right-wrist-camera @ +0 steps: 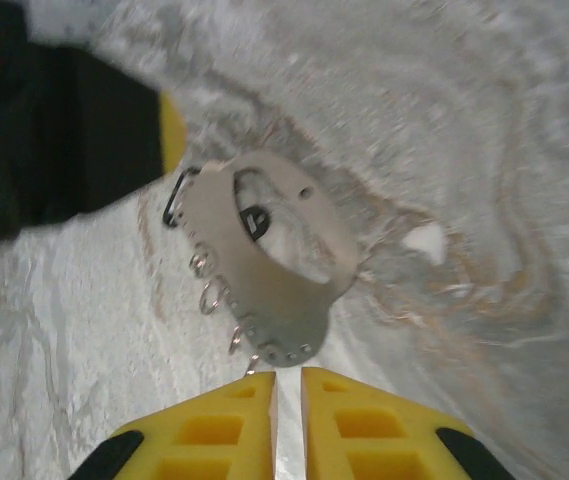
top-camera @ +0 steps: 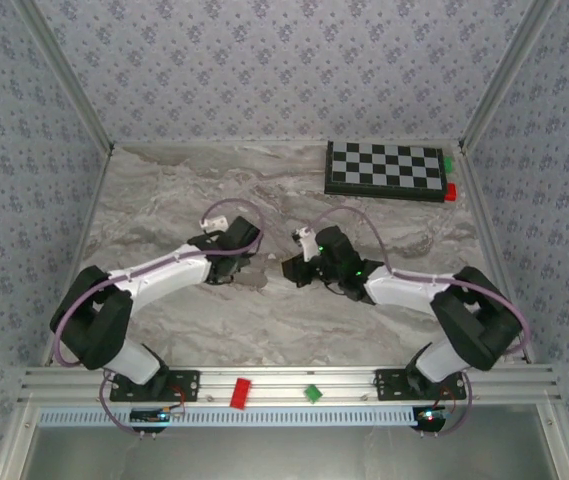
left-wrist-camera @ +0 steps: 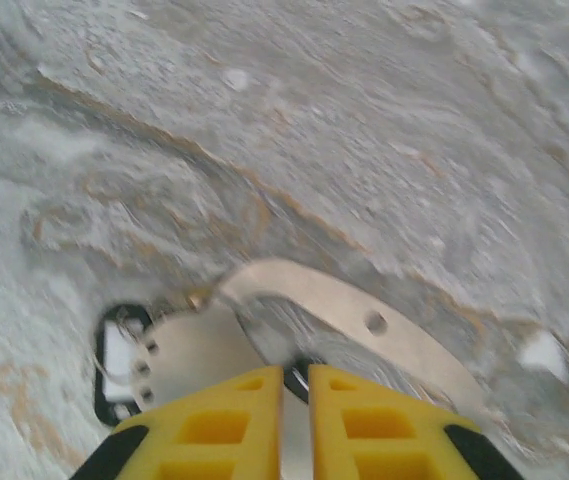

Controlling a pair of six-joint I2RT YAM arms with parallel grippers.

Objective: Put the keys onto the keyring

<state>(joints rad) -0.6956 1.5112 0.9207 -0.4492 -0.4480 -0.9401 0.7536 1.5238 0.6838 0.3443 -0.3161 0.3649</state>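
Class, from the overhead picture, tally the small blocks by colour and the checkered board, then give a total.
Red blocks: 2
Green blocks: 2
Checkered board: 1
Total: 5

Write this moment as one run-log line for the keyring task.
left gripper: nearly shut, empty, above keyring | right gripper: nearly shut, empty, short of keyring's end | black piece: touching keyring's edge
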